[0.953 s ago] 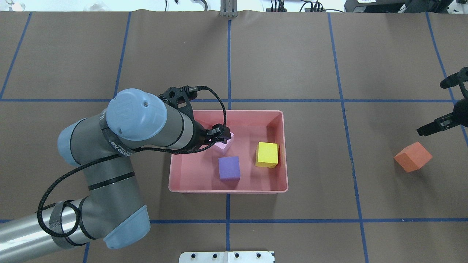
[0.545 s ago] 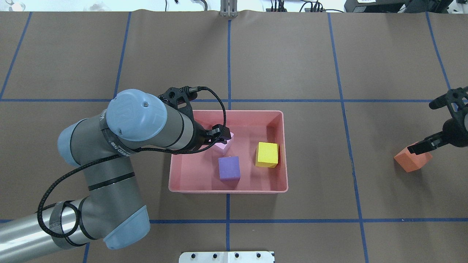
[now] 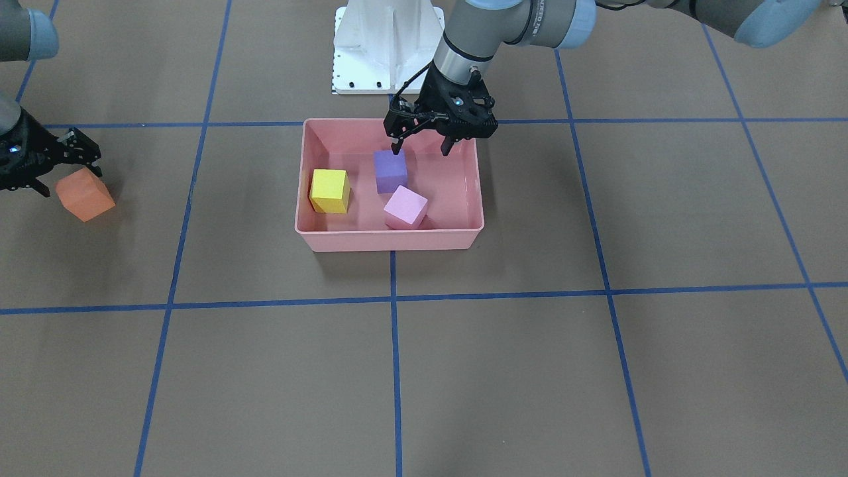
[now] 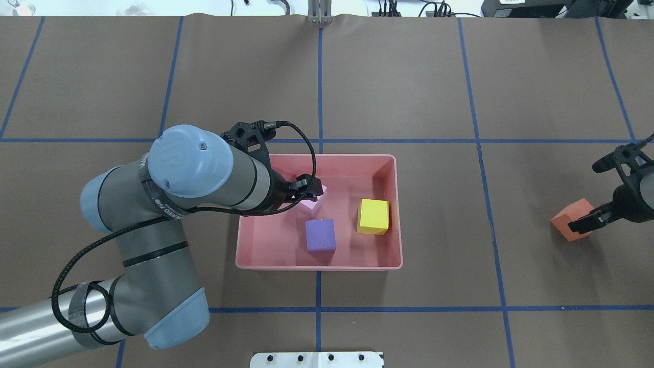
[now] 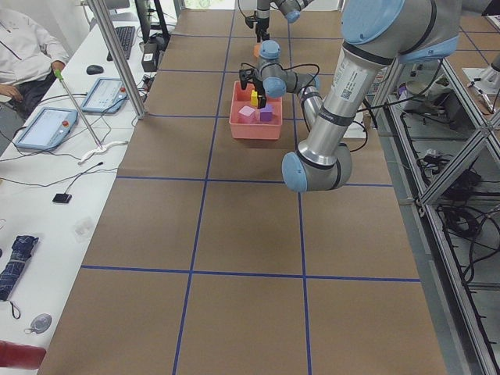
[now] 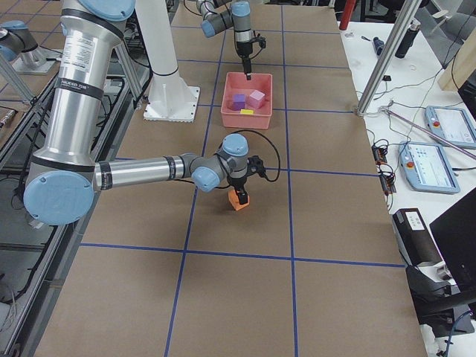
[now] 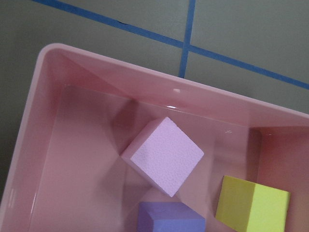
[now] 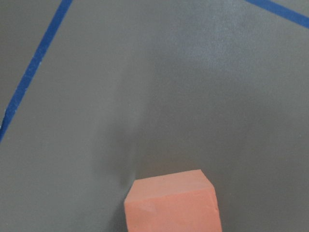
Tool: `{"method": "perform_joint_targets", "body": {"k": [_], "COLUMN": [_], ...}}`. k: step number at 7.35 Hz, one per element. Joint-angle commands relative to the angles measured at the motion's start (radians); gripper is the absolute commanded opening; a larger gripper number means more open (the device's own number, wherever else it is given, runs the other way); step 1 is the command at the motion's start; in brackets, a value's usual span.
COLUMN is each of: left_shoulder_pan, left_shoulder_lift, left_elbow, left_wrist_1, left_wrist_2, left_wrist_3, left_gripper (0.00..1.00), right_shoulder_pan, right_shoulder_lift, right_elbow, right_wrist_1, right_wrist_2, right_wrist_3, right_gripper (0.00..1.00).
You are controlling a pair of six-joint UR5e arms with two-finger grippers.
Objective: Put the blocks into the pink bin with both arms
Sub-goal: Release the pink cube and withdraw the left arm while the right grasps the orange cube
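The pink bin (image 4: 317, 266) sits mid-table and holds the yellow block (image 4: 373, 215), the purple block (image 4: 320, 235) and the light pink-lilac block (image 3: 405, 207), which lies turned at an angle. My left gripper (image 3: 422, 146) hangs open and empty over the bin's middle, above the blocks. The orange block (image 4: 568, 222) lies on the brown mat far to the right of the bin. My right gripper (image 3: 61, 169) is open, low over the orange block, one finger (image 4: 587, 222) across its top. The orange block fills the bottom of the right wrist view (image 8: 171, 203).
The white robot base (image 3: 387, 46) stands just behind the bin. Blue tape lines cross the brown mat. Metal posts (image 6: 383, 59) and a side table with tablets (image 6: 435, 167) and cables run along the operators' side.
My right gripper has moved down and toward the robot, from beyond the orange block to right over it. The left arm and the three blocks in the bin have not moved.
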Motion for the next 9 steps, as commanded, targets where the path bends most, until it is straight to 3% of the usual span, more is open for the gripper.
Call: {"method": "perform_joint_targets", "body": {"k": [1,2,3,4,6,7,9], "left_shoulder_pan": [0.002,0.000,-0.002,-0.017,-0.073,-0.140,-0.286], "left_shoulder_lift": [0.001,0.002,0.002,0.026,0.212,0.312,0.462], "left_elbow": [0.000,0.000,-0.003,-0.032,-0.167,-0.211,-0.244], "left_wrist_1": [-0.001,0.001,0.001,0.004,0.005,0.005,0.005], "left_wrist_2": [0.000,0.000,0.000,-0.008,-0.063,-0.115,-0.222], "left_wrist_3": [0.002,0.003,0.009,0.044,0.238,0.364,0.672], "left_gripper": [1.00,1.00,1.00,1.00,1.00,1.00,1.00], "right_shoulder_pan": [-0.024,-0.024,-0.024,-0.023,0.052,0.099,0.103], "right_shoulder_lift": [0.021,0.046,0.055,0.057,0.102,0.165,0.242], "right_elbow": [-0.054,-0.063,-0.060,-0.050,-0.027,0.004,0.129], "right_wrist_1": [0.002,-0.003,-0.006,-0.009,-0.056,-0.154,-0.318], "right_wrist_2": [-0.002,0.007,0.009,0.010,0.112,0.169,0.170], "right_wrist_3": [0.000,0.001,0.003,0.004,0.036,0.046,0.183], "right_gripper": [0.91,0.52,0.20,0.04,0.04,0.04,0.07]}}
